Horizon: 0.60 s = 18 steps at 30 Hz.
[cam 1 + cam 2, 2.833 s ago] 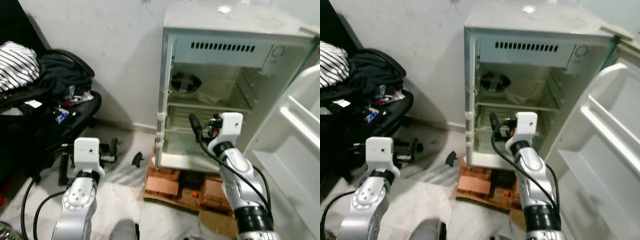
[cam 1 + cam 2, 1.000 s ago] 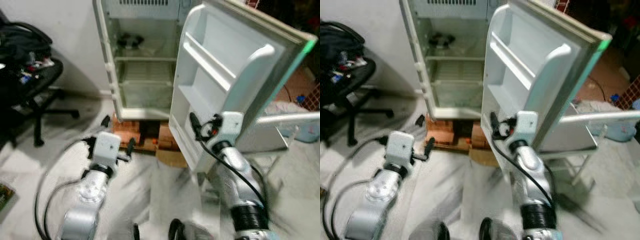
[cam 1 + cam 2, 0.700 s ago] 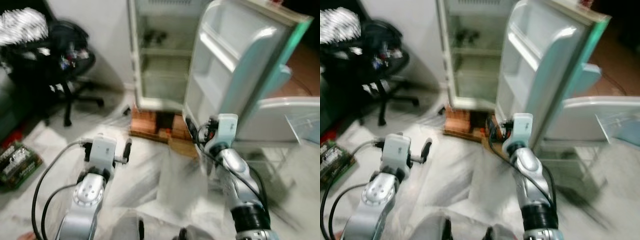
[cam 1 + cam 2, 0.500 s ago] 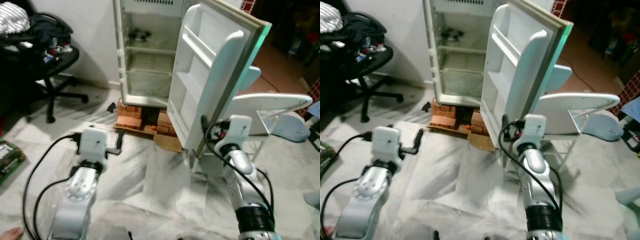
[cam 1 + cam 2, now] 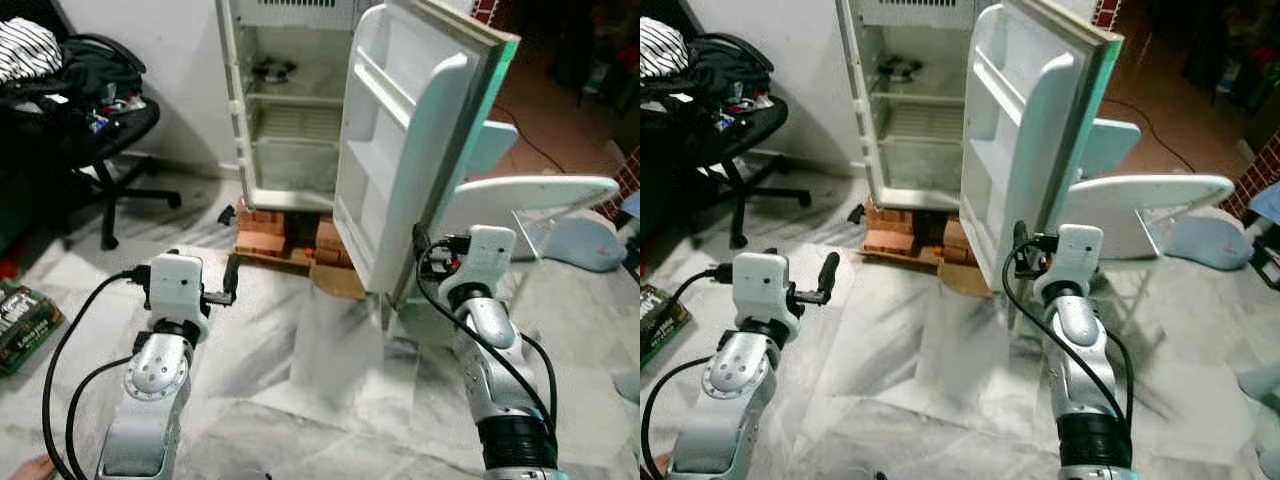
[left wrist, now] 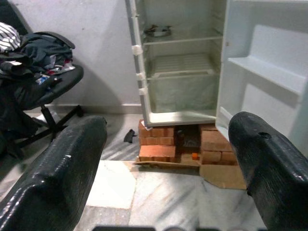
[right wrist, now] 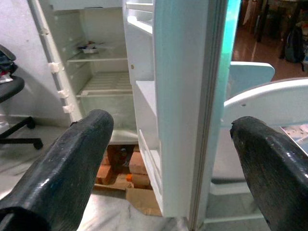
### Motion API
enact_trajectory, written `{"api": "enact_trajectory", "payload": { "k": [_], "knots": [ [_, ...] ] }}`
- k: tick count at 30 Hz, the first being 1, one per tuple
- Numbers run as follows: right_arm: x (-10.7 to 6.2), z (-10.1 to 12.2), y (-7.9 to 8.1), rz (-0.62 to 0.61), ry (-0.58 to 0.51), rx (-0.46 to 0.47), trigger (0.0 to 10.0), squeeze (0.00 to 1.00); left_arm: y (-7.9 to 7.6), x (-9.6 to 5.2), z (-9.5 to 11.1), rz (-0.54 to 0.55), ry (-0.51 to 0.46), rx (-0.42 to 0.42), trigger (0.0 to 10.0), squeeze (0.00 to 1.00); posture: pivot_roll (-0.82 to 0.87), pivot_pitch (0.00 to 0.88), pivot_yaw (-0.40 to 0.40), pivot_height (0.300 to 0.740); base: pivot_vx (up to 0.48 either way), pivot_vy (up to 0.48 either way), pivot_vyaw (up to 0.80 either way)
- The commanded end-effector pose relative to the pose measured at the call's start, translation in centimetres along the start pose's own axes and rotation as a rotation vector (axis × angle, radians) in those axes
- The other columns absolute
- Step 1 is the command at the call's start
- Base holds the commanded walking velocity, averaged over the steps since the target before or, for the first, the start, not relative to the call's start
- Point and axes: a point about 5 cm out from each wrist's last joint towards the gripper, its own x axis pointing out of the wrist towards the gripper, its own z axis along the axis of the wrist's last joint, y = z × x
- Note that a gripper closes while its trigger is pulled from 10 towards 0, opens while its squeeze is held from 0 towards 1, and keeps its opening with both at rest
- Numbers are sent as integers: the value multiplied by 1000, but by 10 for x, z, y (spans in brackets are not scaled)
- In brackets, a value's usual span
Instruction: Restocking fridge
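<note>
Backed well off from fridge (image 5: 300, 100); door (image 5: 410, 140) left wide open. Left gripper (image 6: 159, 159) and right gripper (image 7: 163, 163) spread, empty. Likely off to fetch stock.

fridge (image 5: 300, 120): white, green door edge
bricks (image 5: 262, 228): orange-red
chair (image 5: 100, 130): black
cloth (image 5: 25, 45): black-and-white stripes
floor (image 5: 330, 350): grey-white marble

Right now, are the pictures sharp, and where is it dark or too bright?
Left eye view: sharp; the open fridge and marble floor are evenly lit, the room behind the fridge door is dark. Left wrist view: scene in focus, the near black fingers soft. Right wrist view: the door edge is bright, nearly washed out, with a greenish tint.
</note>
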Motion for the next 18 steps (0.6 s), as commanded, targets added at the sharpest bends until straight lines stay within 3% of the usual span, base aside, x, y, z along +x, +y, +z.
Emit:
{"api": "enact_trajectory", "payload": {
  "k": [1,10,18],
  "knots": [
    [4,8,5,18,-25,3,10000,0,2,1,-4,1,13,-1,10000,0,100,29,-19,740,480,0,0],
    [7,11,9,27,-30,12,10000,0,-1,4,-3,-10,6,-27,10000,0,98,42,-20,740,465,0,0],
    [6,10,11,29,-28,16,10000,0,-4,3,-2,-16,13,-32,10000,0,100,62,-19,740,0,0,0]
  ]
}}
